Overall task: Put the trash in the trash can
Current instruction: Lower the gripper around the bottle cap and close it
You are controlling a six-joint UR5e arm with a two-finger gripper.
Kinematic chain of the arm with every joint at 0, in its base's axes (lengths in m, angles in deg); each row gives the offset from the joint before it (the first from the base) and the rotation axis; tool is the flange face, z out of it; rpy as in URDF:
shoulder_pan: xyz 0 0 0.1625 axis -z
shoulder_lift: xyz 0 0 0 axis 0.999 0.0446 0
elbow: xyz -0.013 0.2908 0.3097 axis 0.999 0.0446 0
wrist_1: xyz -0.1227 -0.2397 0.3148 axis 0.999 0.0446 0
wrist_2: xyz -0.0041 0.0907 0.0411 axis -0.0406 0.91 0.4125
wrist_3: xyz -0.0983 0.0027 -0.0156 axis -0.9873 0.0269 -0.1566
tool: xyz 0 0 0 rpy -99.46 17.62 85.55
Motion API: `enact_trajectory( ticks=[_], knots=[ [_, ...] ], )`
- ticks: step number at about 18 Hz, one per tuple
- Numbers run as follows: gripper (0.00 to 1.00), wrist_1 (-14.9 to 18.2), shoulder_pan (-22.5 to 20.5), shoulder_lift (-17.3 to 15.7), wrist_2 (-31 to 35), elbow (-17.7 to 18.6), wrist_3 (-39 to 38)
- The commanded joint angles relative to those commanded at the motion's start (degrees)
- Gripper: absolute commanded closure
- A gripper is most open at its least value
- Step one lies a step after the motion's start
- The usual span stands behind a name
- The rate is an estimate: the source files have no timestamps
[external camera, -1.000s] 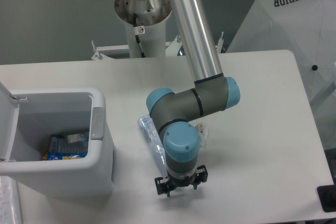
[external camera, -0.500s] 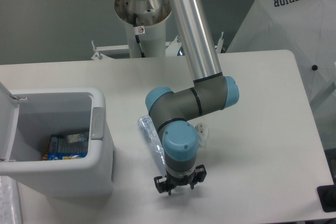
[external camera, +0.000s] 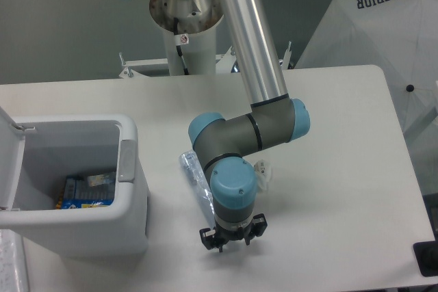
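A flattened clear plastic bottle [external camera: 194,181] lies on the table, running from upper left to lower right, with its lower end hidden under the arm's wrist. A small crumpled white wad [external camera: 262,169] peeks out at the right of the wrist. The trash can [external camera: 130,196], a boxy white bin, stands at the left with its lid [external camera: 9,162] swung open and some blue packaging [external camera: 87,191] inside. My gripper [external camera: 231,237] points down at the table just right of the bottle's lower end. Its fingers show below the wrist, open and empty.
The arm's white base column [external camera: 185,39] stands at the back of the table. A white canopy marked SUPERIOR [external camera: 383,25] sits beyond the right edge. A black object [external camera: 426,258] shows at the lower right corner.
The wrist and gripper have crept slightly left and down toward the bottle's lower end. The bottle, wad and bin have not moved.
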State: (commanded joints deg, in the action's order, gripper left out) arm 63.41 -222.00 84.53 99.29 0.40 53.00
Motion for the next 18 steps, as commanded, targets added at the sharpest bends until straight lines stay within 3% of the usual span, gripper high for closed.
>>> enact_trajectory(
  ticks=[11,18],
  knots=[
    [0.60,0.00,0.35,-0.53,0.09,0.70,0.00],
    [0.67,-0.26,0.53,-0.62,1.76,0.27,0.18]
  ],
)
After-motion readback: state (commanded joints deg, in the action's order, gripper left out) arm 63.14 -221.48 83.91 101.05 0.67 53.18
